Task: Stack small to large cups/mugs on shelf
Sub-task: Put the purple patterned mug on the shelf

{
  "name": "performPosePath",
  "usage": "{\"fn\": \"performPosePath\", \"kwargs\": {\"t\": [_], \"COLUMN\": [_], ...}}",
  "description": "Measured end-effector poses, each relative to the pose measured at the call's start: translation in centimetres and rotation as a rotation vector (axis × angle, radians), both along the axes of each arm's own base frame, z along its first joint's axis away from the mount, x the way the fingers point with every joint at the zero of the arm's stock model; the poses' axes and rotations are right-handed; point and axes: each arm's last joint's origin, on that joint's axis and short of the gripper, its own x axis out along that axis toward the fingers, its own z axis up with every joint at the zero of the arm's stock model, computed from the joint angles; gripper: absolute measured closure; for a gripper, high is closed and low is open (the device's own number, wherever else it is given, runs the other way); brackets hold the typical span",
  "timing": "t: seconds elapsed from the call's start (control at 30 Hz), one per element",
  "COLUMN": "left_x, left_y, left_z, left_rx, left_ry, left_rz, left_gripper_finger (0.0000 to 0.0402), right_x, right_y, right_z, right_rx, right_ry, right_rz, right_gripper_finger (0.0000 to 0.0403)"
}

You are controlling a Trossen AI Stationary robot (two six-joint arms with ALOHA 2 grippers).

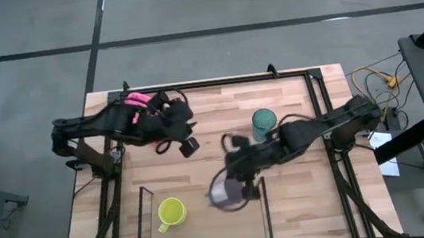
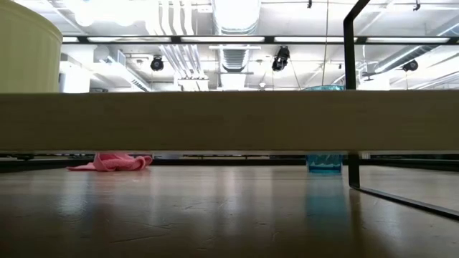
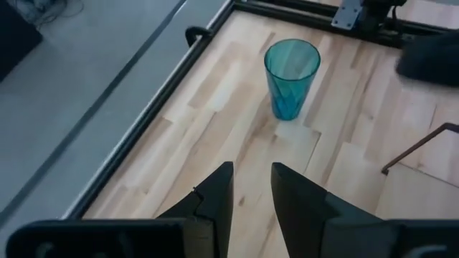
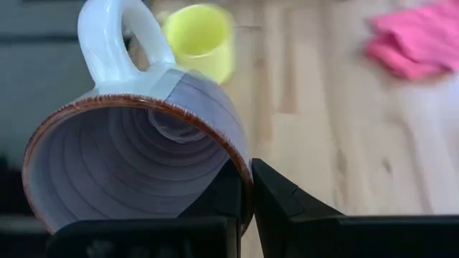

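Note:
The purple mug [image 1: 226, 196] is in my right gripper [image 1: 239, 185], shut on it over the right part of the shelf [image 1: 265, 209]. The small yellow mug [image 1: 170, 212] stands upright on the shelf's wood base, left of the purple one; it also shows beyond the purple mug in the right wrist view [image 4: 201, 36]. The teal tumbler [image 1: 263, 121] stands upright on the table behind the shelf, ahead of my left gripper [image 3: 251, 172]. My left gripper [image 1: 189, 146] hovers open over the table's far left part, touching nothing. My right gripper holds the purple mug by its rim [image 4: 242, 168], about a quarter turn round from the handle [image 4: 115, 36]. One finger [image 4: 222, 197] is inside the mug and the other [image 4: 287, 204] outside. The mug is tipped on its side, mouth toward the wrist. It does not touch the shelf.
A pink cloth [image 1: 139, 101] lies at the table's far left, under the left arm. A black rail frame [image 1: 318, 99] runs round the table. The shelf's thin dark side panels [image 1: 143, 219] stand at both ends of its base. Bare wood lies between tumbler and shelf.

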Motion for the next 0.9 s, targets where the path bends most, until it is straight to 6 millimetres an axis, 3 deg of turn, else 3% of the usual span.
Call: {"fn": "performPosePath", "kwargs": {"t": [0.17,0.47,0.7,0.9], "left_x": [-1.8,-3.3,-3.3,-3.4], "left_y": [0.5,0.9,1.0,1.0], "left_z": [1.3,1.7,0.9,0.6], "left_rx": [0.041,0.045,0.057,0.059], "left_ry": [-0.017,-0.017,0.073,0.092], "left_rz": [-0.042,-0.037,-0.039,-0.039], "left_gripper_finger": [0.0320,0.0320,0.0320,0.0320], "right_x": [3.2,7.6,9.3,9.8], "right_y": [0.9,0.9,1.6,1.7], "right_z": [-0.7,-2.7,-5.4,-6.2], "right_rx": [-0.062,-0.124,-0.102,-0.094], "right_ry": [0.052,0.194,0.277,0.289], "right_rz": [0.159,0.216,0.256,0.241], "right_gripper_finger": [0.0390,0.0390,0.0390,0.0390]}}
